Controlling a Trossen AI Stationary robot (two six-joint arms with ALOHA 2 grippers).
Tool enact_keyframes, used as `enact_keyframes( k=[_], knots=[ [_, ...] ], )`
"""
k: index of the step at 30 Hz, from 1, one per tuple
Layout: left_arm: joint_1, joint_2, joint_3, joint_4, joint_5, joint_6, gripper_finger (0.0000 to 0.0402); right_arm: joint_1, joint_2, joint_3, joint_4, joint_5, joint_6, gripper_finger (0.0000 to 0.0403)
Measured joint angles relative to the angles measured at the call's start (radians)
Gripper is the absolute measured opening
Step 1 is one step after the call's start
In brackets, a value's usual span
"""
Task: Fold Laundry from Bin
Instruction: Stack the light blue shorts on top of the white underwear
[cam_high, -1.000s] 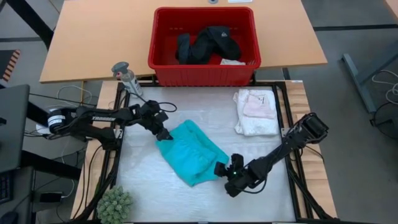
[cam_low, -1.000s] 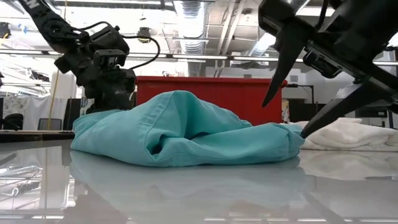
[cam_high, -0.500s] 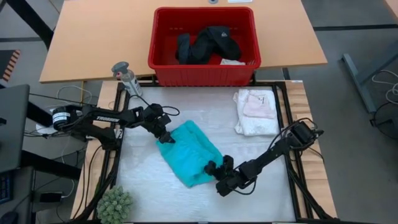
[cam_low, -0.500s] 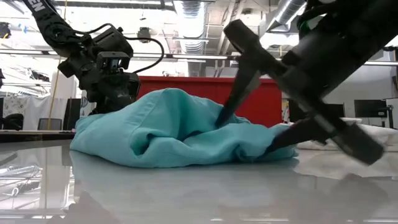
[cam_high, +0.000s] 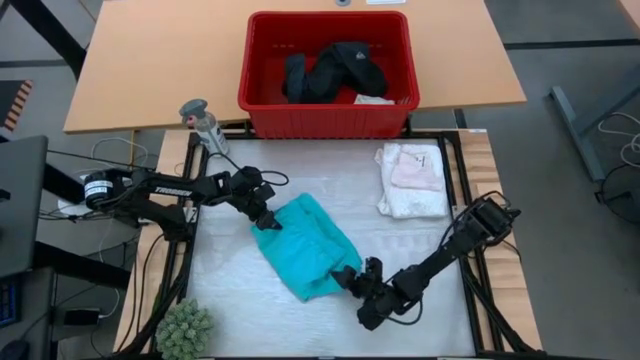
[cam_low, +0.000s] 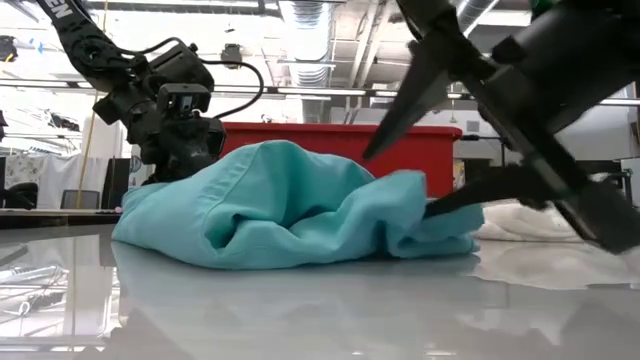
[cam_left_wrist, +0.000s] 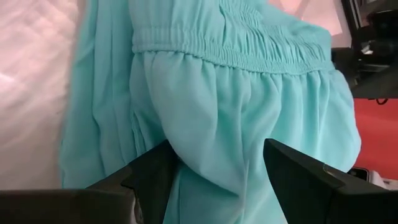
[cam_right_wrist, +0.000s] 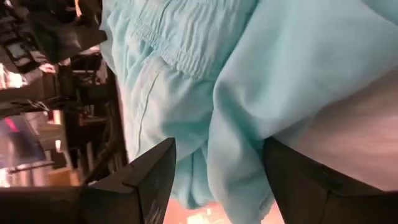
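Nearest the front edge of the table, the right gripper (cam_high: 352, 282) lies low at the near corner of the turquoise garment (cam_high: 305, 256), its fingers spread wide with cloth bunched between them, the lower finger (cam_low: 470, 196) slid under the hem; half a second back it sat a shade further in over the fabric, and a second back it stood just clear of the edge, so it has pushed in and then drawn back toward the front with the corner; in the low view that end of the cloth is now heaped higher than it was, which reads as a fold being started rather than a firm pinch.

At the garment's far-left corner the left gripper (cam_high: 268, 221) has held its place, fingers spread with turquoise cloth between them (cam_left_wrist: 205, 155), pinning that end while the other arm works; the elastic waistband shows ahead of it.

The garment lies crumpled mid-mat, not yet flat; the likely need is to carry the near corner across while the far one stays anchored.

Further back on the right a folded white and pale pink stack (cam_high: 413, 180) rests near the mat's edge; beyond it the red bin (cam_high: 258, 90) stands on the wooden table, black clothing (cam_high: 330, 68) inside, so more remains.
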Motion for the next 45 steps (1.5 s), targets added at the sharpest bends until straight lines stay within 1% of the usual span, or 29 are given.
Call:
enact_keyframes(
  k=[3,4,7,10,12,14,18,22,24,26,29,34,36,38,42,45],
  knots=[
    [-0.010,0.000,0.000,0.008,-0.001,-0.003,0.0234,-0.012,0.001,0.000,0.001,-0.006,-0.016,0.0265],
    [-0.015,0.000,0.000,0.010,-0.005,-0.005,0.0234,-0.016,0.001,0.000,0.004,0.011,-0.027,0.0265],
    [-0.030,0.000,0.000,0.010,-0.008,-0.013,0.0234,-0.031,0.001,0.000,0.057,0.107,-0.037,0.0265],
    [-0.042,0.000,0.000,0.011,-0.014,-0.015,0.0234,-0.047,0.001,0.000,0.118,0.132,-0.044,0.0265],
    [-0.048,0.000,0.000,0.013,-0.029,-0.015,0.0234,-0.057,0.001,0.000,0.139,0.104,-0.082,0.0265],
    [-0.051,0.000,0.000,0.024,-0.038,-0.020,0.0234,-0.067,0.001,0.000,0.143,0.042,-0.115,0.0265],
    [-0.052,-0.001,0.000,0.027,-0.037,-0.031,0.0234,-0.079,0.001,0.000,0.138,-0.046,-0.126,0.0265],
    [-0.052,-0.001,0.000,0.027,-0.045,-0.028,0.0234,-0.085,0.001,0.000,0.116,-0.075,-0.077,0.0265],
    [-0.052,-0.001,0.000,0.027,-0.054,-0.026,0.0234,-0.097,0.001,0.000,0.101,-0.109,-0.060,0.0265],
    [-0.052,-0.001,0.000,0.028,-0.056,-0.026,0.0234,-0.118,0.001,0.000,0.078,-0.160,-0.057,0.0265],
    [-0.054,-0.001,0.000,0.030,-0.059,-0.023,0.0234,-0.153,0.001,0.000,0.069,-0.205,-0.058,0.0265],
    [-0.073,-0.001,-0.001,0.023,-0.061,-0.029,0.0230,-0.206,0.001,0.000,0.043,-0.238,-0.069,0.0261],
    [-0.083,-0.001,-0.001,0.017,-0.065,-0.030,0.0219,-0.218,0.001,0.000,0.024,-0.278,-0.068,0.0245],
    [-0.096,-0.001,-0.001,0.016,-0.091,-0.030,0.0197,-0.229,0.000,0.000,0.000,-0.312,-0.068,0.0214],
    [-0.113,0.011,-0.001,0.023,-0.155,-0.037,0.0126,-0.244,0.000,0.000,-0.031,-0.329,-0.089,0.0120],
    [-0.113,0.050,-0.001,0.031,-0.150,-0.050,0.0052,-0.253,0.000,0.000,-0.029,-0.327,-0.142,0.0040]
  ],
)
